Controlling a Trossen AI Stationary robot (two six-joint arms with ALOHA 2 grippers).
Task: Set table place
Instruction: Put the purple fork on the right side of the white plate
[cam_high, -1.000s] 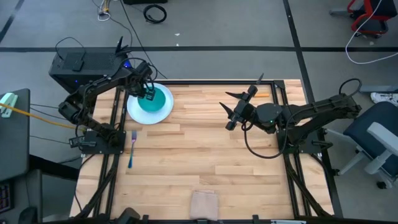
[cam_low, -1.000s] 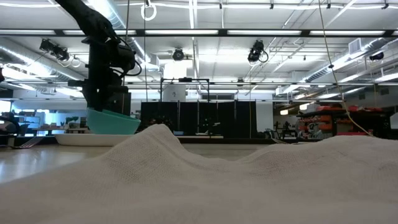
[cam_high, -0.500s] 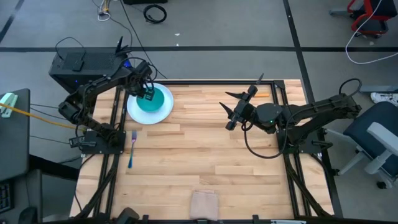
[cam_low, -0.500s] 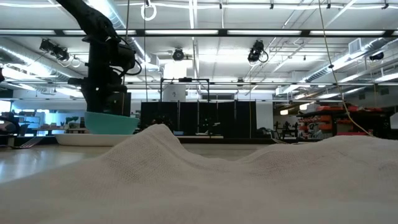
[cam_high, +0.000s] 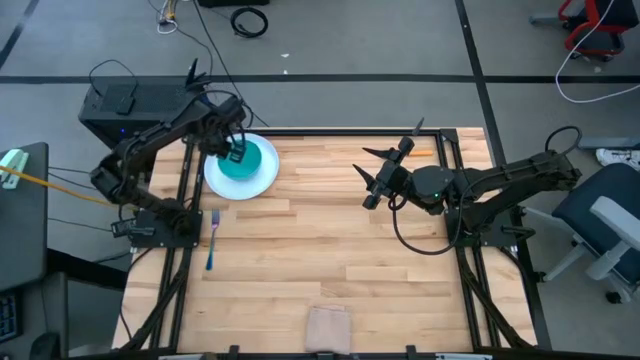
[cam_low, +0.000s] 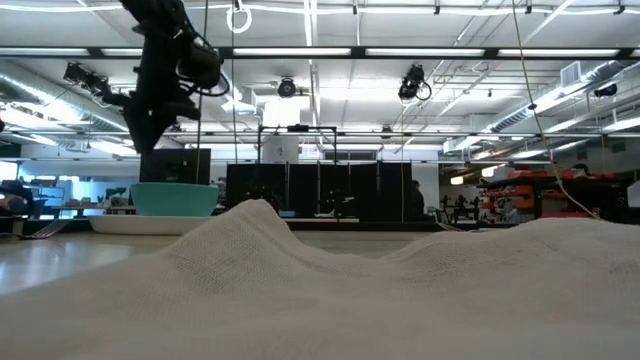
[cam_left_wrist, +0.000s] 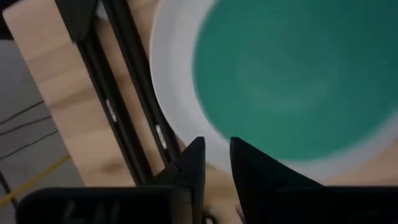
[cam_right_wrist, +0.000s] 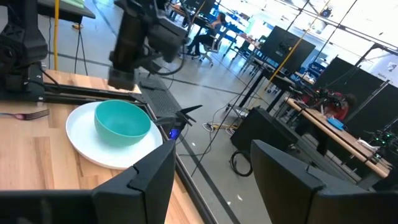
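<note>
Teal against white is what stands out from above: the bowl (cam_high: 246, 161) sits on the round plate (cam_high: 262, 181) at the far left corner of the light plank tabletop (cam_high: 320, 250). The left pincer (cam_high: 234, 154) hangs over the bowl's left rim, its arm reaching in from the left rail. A blue-handled fork (cam_high: 212, 240) lies on the planks nearer the front, just inside the left rail and just short of the plate. The right pincer (cam_high: 383, 170) is held above the tabletop's right half, its fingers spread wide with nothing between them. A folded beige cloth (cam_high: 327, 327) lies at the front edge.

From table height, the cloth (cam_low: 400, 290) fills the foreground. Beyond it the bowl (cam_low: 174, 198) rests level on the plate (cam_low: 130, 224), and the left pincer (cam_low: 160, 125) hangs above the bowl, clear of its rim.

Through the left wrist camera, the two dark fingers (cam_left_wrist: 193, 165) stand close together with only a narrow gap, gripping nothing. Past them lie the bowl (cam_left_wrist: 292, 68), the plate's white rim (cam_left_wrist: 171, 87) and the black rail (cam_left_wrist: 134, 106) at the tabletop's edge.

Through the right wrist camera, that arm's own fingers (cam_right_wrist: 149, 174) are far apart and empty. Farther off the bowl (cam_right_wrist: 122, 121) sits on the plate (cam_right_wrist: 87, 140) with the left arm's pincer (cam_right_wrist: 127, 71) just above it, and the fork's tines (cam_right_wrist: 28, 114) show beside the plate.
</note>
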